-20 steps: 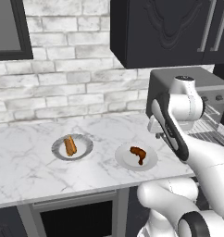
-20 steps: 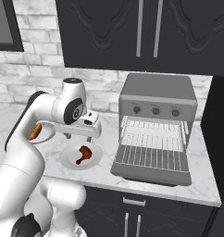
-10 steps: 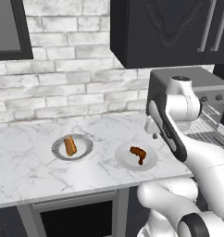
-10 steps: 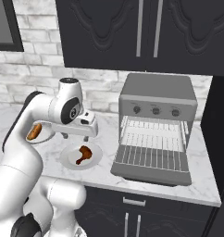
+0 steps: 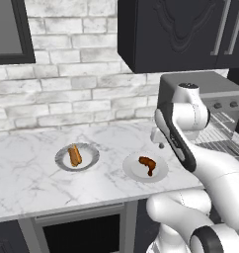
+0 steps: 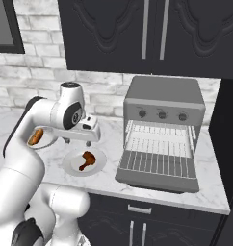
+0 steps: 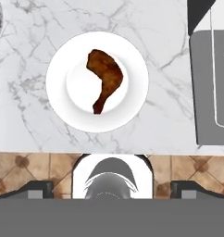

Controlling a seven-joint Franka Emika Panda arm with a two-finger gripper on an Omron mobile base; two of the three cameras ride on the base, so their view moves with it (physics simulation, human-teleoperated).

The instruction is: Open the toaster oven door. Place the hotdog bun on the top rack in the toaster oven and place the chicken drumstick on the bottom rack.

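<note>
Our gripper [image 6: 92,130] is wide open, holding nothing, above the chicken drumstick [image 7: 104,79] on its white plate [image 7: 58,99]. We think the drumstick is light, firm and maybe greasy, so we should pinch its fat end.

My hand has moved to the left, away from the toaster oven [image 6: 162,130], during the last second. Before, my gripper [image 6: 78,141] hung over the white plate's edge on the toaster oven side, a little closer to the toaster oven than now. Now it hangs above the plate's edge on the toaster oven side, and the chicken drumstick [image 7: 104,78] lies almost straight under my hand. My upper arm has also turned a little toward the brick wall. My wrist now hides more of the toaster oven's left corner in the left base view.
</note>
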